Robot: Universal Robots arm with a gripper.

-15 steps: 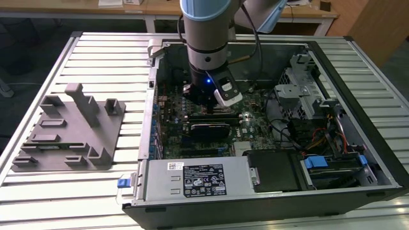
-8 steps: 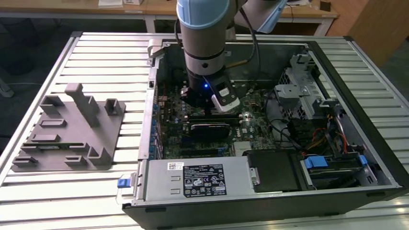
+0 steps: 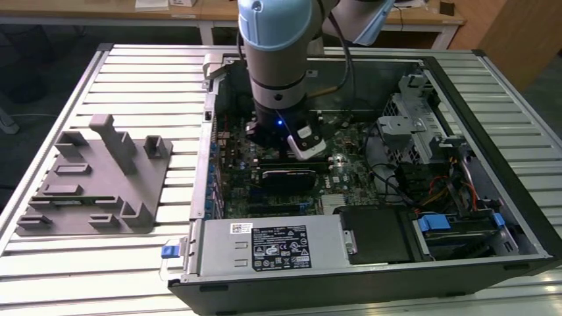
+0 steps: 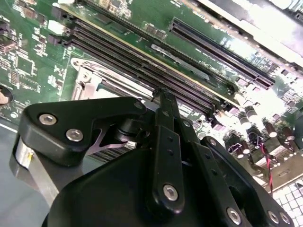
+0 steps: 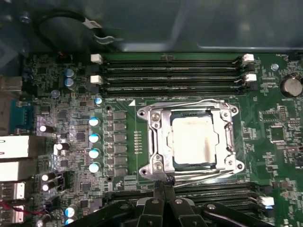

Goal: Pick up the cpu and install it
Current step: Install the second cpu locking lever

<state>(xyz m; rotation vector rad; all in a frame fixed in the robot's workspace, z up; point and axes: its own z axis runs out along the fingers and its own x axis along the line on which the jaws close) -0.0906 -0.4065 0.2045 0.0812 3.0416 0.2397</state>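
The cpu [image 5: 195,140], a small silvery square with a paler rim, lies flat inside the metal-framed socket [image 5: 155,142] on the green motherboard in the first wrist view. Thin wire levers [image 5: 203,174] run along the socket's sides. My gripper [image 5: 163,185] is shut with nothing between its fingers, its tips just beside the socket's edge and off the cpu. In the second wrist view the black gripper [image 4: 163,94] shows its fingers pressed together over the socket's corner. In the exterior view the arm [image 3: 276,59] reaches straight down into the open computer case [image 3: 491,99].
A grey fixture [image 3: 97,178] lies on the slatted table at the exterior view's left. Inside the case are a power supply box [image 3: 268,247], a drive cage [image 3: 422,131] and loose cables [image 3: 439,191]. Memory slots [image 5: 170,71] run close beside the socket.
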